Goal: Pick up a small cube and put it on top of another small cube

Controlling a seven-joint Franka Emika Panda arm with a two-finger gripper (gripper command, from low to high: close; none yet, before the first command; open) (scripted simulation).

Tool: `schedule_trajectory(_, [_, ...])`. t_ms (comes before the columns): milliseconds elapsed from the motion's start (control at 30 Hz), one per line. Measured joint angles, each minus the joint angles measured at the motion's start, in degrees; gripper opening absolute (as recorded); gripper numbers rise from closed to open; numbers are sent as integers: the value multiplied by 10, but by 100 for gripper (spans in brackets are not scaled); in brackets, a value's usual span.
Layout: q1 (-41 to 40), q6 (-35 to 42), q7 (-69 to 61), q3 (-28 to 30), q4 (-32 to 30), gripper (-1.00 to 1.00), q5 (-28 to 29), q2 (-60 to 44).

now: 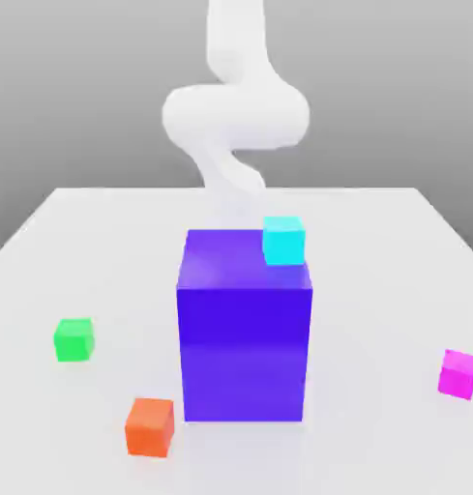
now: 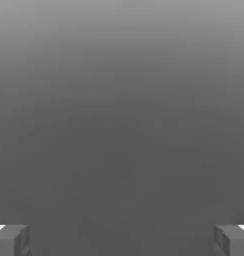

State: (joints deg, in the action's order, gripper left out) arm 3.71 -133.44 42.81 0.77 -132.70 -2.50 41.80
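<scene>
Now, scanning from the exterior view's left, we see the green cube [image 1: 73, 339] on the table [image 1: 46, 251], then the orange cube [image 1: 149, 426], the big blue-violet block [image 1: 245, 338] with 1 cyan cube [image 1: 283, 240] on top, and the pink cube [image 1: 458, 373] far right. Our gripper [image 2: 122, 239] is spread wide, grasping nothing, its fingers [image 2: 11, 240] near neither cube.

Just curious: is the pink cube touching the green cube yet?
Apart. The exterior view shows the pink cube and green cube on opposite sides of the big blue block.
</scene>
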Motion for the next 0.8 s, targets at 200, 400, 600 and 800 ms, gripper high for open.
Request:
schedule_trajectory(200, [83, -39, -73, 6, -22, 0, -60, -100])
schedule_trajectory(400, [150, -75, -138, -8, -43, 0, -110, -198])
schedule_trajectory(600, [205, -114, -186, -40, -64, 0, -137, -293])
schedule_trajectory(800, [254, -160, -204, -81, -88, 0, -122, -385])
